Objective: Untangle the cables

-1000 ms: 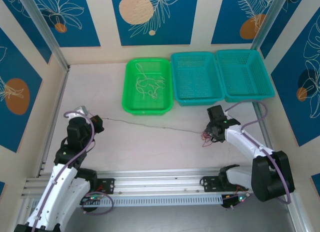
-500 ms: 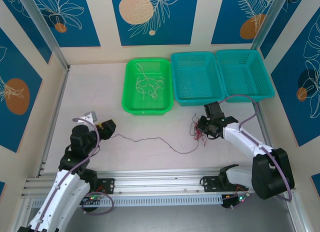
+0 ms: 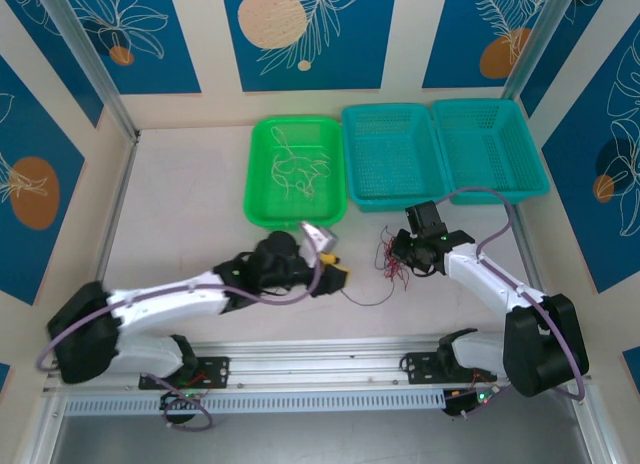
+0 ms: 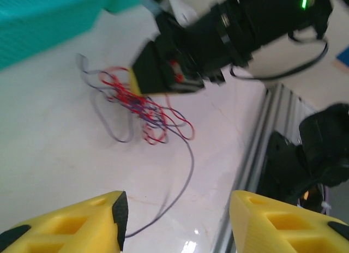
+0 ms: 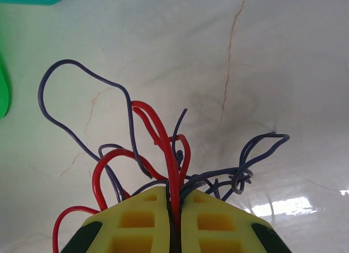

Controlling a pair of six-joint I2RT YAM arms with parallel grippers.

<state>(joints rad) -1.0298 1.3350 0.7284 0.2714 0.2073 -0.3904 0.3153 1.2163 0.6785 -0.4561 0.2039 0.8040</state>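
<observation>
A tangle of red and dark cables [image 3: 388,261] lies on the white table, with my right gripper [image 3: 402,252] shut on it. In the right wrist view the yellow fingers [image 5: 207,220] of that gripper [image 5: 174,201] pinch several red and dark strands [image 5: 166,144] that fan out above them. One dark cable [image 3: 368,302] trails slack from the tangle toward my left gripper [image 3: 340,274]. In the left wrist view that gripper [image 4: 177,226] is open, hovering over the trailing cable [image 4: 188,171] without touching it, and faces the tangle [image 4: 142,108] and the right gripper [image 4: 163,73].
A green basket [image 3: 262,209] at the back holds several white cables [image 3: 295,169]. Two teal baskets [image 3: 395,199] [image 3: 490,192] stand to its right. An aluminium rail [image 3: 320,359] runs along the near edge. The left arm [image 3: 190,299] stretches low across the table.
My left gripper opened and let go of the dark cable's end, then swung right to the tangle. The taut cable went slack. My right gripper shut and shifted slightly back-left with the tangle.
</observation>
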